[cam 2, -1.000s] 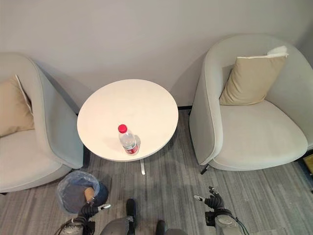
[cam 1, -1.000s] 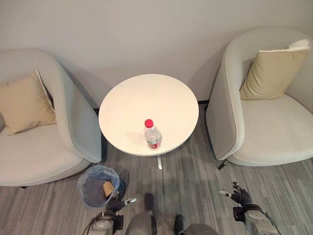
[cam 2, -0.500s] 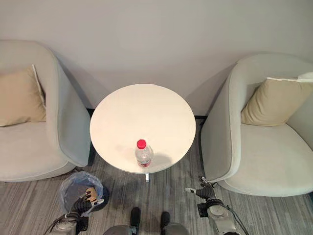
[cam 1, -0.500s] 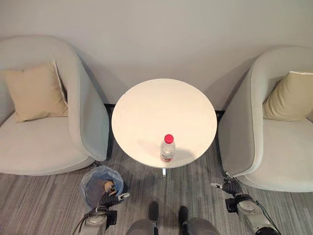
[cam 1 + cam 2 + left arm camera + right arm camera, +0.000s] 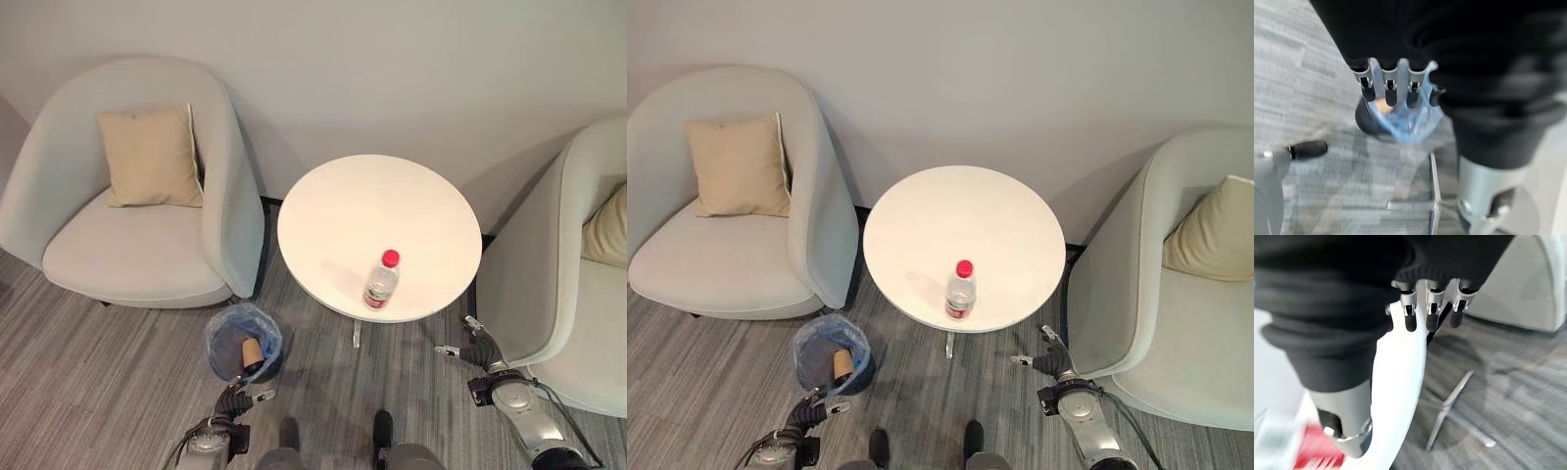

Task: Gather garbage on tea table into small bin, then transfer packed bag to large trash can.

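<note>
A clear plastic bottle [image 5: 381,280] with a red cap and red label stands upright near the front edge of the round white tea table [image 5: 372,201]. On the floor left of the table sits a small bin [image 5: 219,338] lined with a blue bag, with a brown cup-like item [image 5: 253,353] inside. My left hand [image 5: 236,402] hangs low just in front of the bin, fingers [image 5: 1386,89] relaxed and empty. My right hand [image 5: 479,352] is low by the table's right front edge, open and holding nothing; its fingers [image 5: 1430,316] point past the table's rim [image 5: 1400,377].
A grey armchair [image 5: 147,255] with a tan cushion [image 5: 149,157] stands left of the table, close to the bin. A second grey armchair [image 5: 1176,323] with a cushion stands on the right, near my right hand. The table's metal foot [image 5: 1449,406] spreads on grey striped carpet.
The camera has swung left, so the whole scene has slid right in view. Bottle and bin stay where they were. Both hands stay low and empty.
</note>
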